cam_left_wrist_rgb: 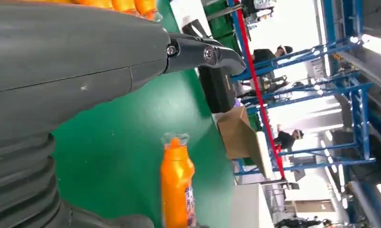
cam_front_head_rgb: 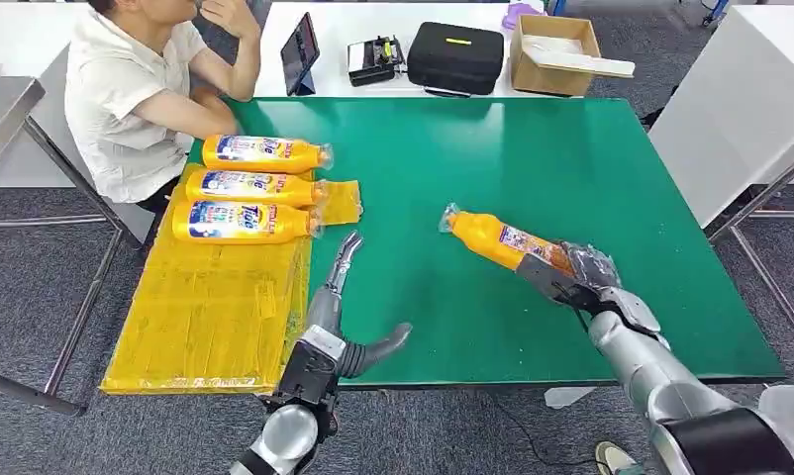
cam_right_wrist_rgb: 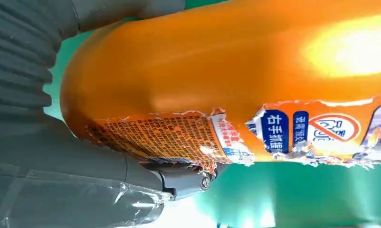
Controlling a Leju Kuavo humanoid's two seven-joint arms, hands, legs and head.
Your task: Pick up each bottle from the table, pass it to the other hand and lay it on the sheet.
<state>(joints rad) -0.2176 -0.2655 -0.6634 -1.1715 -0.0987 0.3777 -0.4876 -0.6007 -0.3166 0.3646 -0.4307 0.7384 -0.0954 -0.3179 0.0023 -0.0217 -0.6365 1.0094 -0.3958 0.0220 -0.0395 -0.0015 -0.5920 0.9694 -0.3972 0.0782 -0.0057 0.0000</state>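
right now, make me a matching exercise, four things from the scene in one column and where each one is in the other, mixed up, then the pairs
Things:
1. fourth bottle
2. three bottles
3. left hand
4. cardboard box

Places:
A. on the white table behind the green table
B. lying side by side on the yellow sheet
C. held in the right hand, cap end pointing toward the sheet
D. empty, fingers apart, over the green table beside the sheet

Pairs: 1-C, 2-B, 3-D, 4-A
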